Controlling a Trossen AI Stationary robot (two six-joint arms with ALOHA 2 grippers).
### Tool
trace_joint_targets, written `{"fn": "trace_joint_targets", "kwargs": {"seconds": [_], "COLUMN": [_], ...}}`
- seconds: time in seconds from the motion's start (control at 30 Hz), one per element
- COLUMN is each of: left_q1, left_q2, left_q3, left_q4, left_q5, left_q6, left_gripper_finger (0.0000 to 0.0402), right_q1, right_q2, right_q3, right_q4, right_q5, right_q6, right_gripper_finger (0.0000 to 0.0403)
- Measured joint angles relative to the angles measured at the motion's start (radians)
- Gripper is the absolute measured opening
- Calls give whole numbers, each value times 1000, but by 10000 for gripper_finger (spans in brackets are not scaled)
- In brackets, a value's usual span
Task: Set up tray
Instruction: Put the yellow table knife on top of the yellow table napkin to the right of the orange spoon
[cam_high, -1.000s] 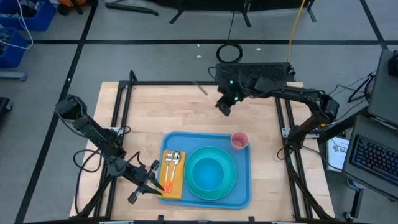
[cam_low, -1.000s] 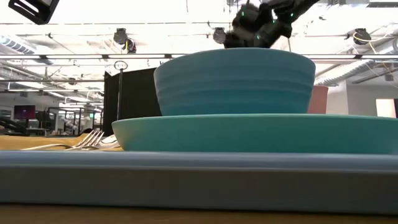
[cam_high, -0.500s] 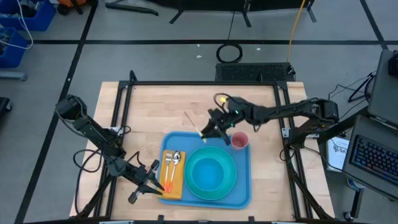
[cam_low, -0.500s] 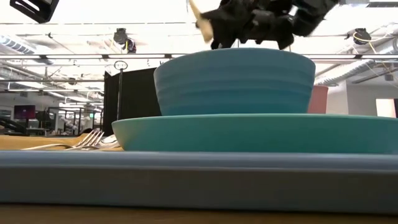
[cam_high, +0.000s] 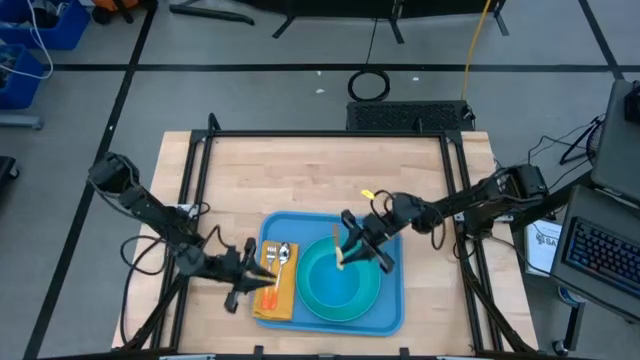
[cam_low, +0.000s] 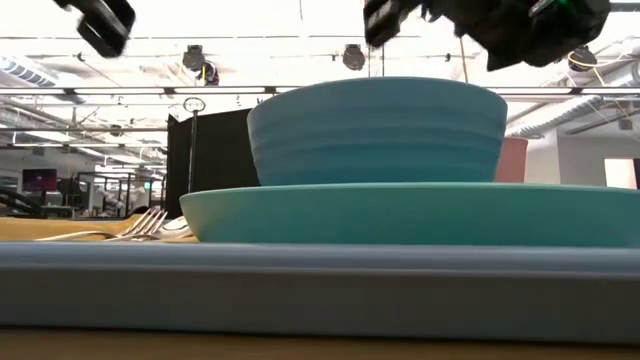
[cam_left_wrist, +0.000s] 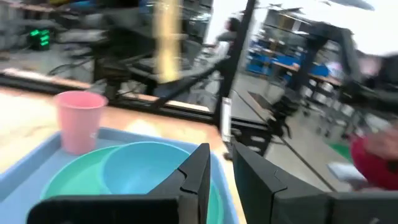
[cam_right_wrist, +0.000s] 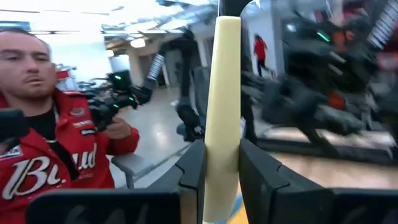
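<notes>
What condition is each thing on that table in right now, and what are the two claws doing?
Tray: flat on the table, loaded.
Plate: on the tray, under the bowl.
Bowl: upright.
Pink cup: upright.
Napkin: carrying fork and spoon.
Right gripper: shut on a pale stick.
Left gripper: empty, over the napkin.

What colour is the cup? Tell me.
Pink; the cup shows best in the left wrist view.

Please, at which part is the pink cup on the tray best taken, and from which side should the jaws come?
Probably the wall of the pink cup just under its rim, coming down from above, one jaw inside and one outside. It stands upright with its open mouth up, and the plate lies close beside it on the tray, so a sideways approach has little room there.
</notes>
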Motion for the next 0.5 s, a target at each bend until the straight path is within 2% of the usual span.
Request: {"fn": "trace_joint_targets", "kwargs": {"seconds": [0.07,0.2,0.37,0.43,0.5], "left_q1": [56,168,227,251,275], "left_q2": [0,6,9,9,9], "left_q3": [0,0,10,30,70], "left_q4": [-6,-3,-12,-14,-17], "left_q5": [24,204,244,305,407], "left_q6": [-47,-89,-17,9,39], "left_gripper_finger": [72,72,72,74,82], "right_q1": [29,77,115,119,118], "right_q2": [0,0,0,0,0], "right_q3": [0,0,1,4,16], "right_q4": [35,69,69,69,62], "right_q5": [3,5,33,34,36], "right_q6": [-28,-45,-69,-83,-94], "right_gripper_finger": [55,55,55,55,55]}}
